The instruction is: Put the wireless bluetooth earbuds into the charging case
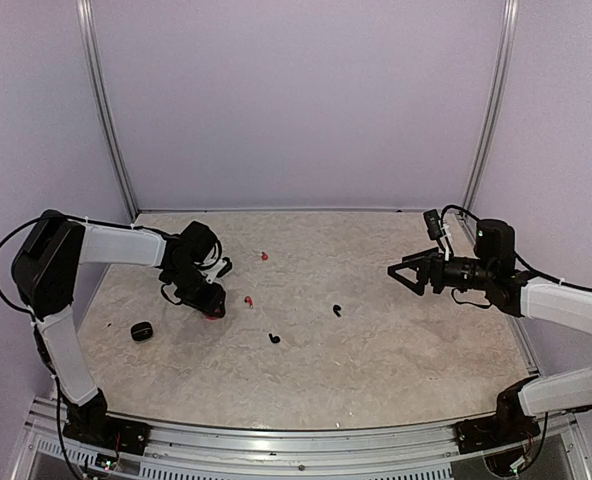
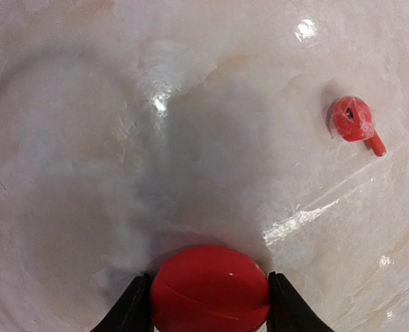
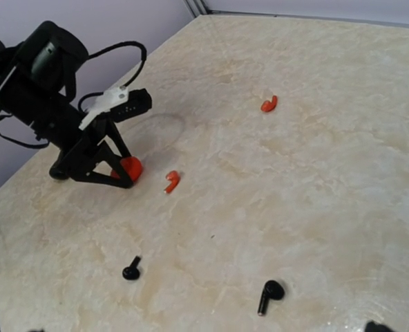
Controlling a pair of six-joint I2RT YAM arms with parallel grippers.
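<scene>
Left gripper point(image 2: 209, 278) angled down, jaws snug on red charging case point(image 2: 209, 294).

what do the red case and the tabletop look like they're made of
Red case: likely hard plastic with a smooth satin-gloss shell; a small highlight and a thin lid seam show. Tabletop: marble-patterned and glossy; bright glare spots and creases in the sheen suggest a printed film or laminate, not certainly stone.

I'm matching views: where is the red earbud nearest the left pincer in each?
Top external: red earbud, just right of the left pincer.
Left wrist: upper right.
Right wrist: left of centre.
Shared landmark: the red case between that pincer's fingers, beside it.
</scene>
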